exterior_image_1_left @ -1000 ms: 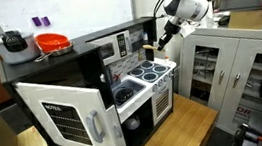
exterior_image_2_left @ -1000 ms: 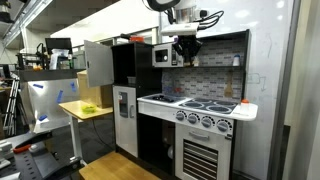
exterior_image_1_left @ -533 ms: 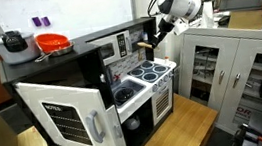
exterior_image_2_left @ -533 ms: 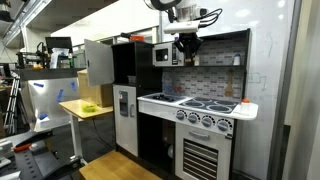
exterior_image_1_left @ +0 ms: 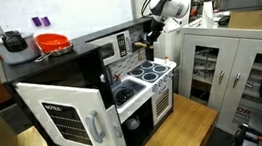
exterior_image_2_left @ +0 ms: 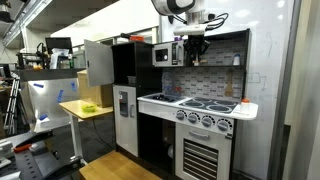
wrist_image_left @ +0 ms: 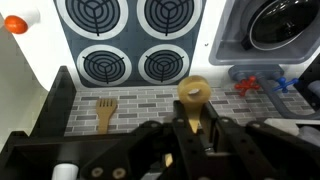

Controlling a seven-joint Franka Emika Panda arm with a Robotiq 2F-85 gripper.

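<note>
While end effector (wrist_image_left: 197, 124) grips wooden utensil (wrist_image_left: 193, 93), door label (exterior_image_1_left: 55, 109) unreadable (too small).

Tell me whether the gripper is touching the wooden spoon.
Touching. The wrist view shows the gripper shut on the wooden spoon: the handle runs down between the jaws and is clamped there, with no gap on either side.

Whiteboard wall (exterior_image_1_left: 63, 11) at far side. Grey glass-door cabinets (exterior_image_1_left: 236, 65) right. Wooden floor panel (exterior_image_1_left: 174, 138) near. Lighting even.
</note>
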